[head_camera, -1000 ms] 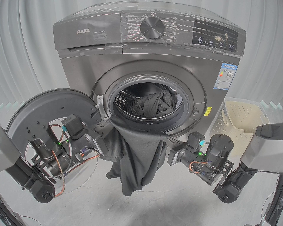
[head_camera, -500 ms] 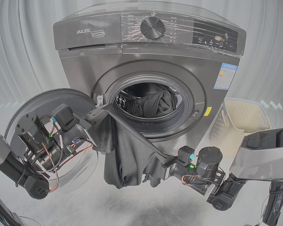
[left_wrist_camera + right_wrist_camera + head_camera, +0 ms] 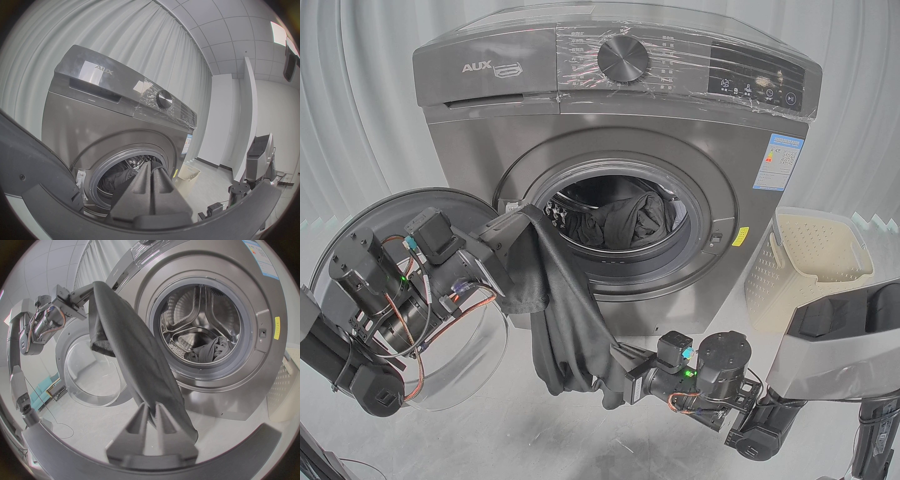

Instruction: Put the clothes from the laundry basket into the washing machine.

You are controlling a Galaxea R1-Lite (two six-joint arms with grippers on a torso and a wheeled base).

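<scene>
Hanging from the left gripper (image 3: pixel 520 214) at its upper end, a dark garment (image 3: pixel 562 306) droops in front of the washing machine (image 3: pixel 487 144), outside the drum and just beside the left rim of the round opening. The left gripper's fingers are pressed together on a fold of the cloth, close to the door hinge; the left wrist view shows its fingers (image 3: pixel 142 184) closed, with a sliver of fabric at the tips. The lower end of the garment is pinched by the right gripper (image 3: pixel 617 359), which sits low, below the opening and near the floor. In the right wrist view the right gripper (image 3: pixel 153 408) is narrowed on the cloth (image 3: pixel 134 355), which rises from it as one long band to the other arm.

Inside the drum lies a bundle of dark clothes (image 3: pixel 625 222), resting on the drum's bottom (image 3: pixel 209 351). The door (image 3: pixel 394 219) stands swung wide open to the left, behind the left arm. A cream laundry basket (image 3: pixel 819 250) with perforated walls stands on the floor just beside the machine's right side
</scene>
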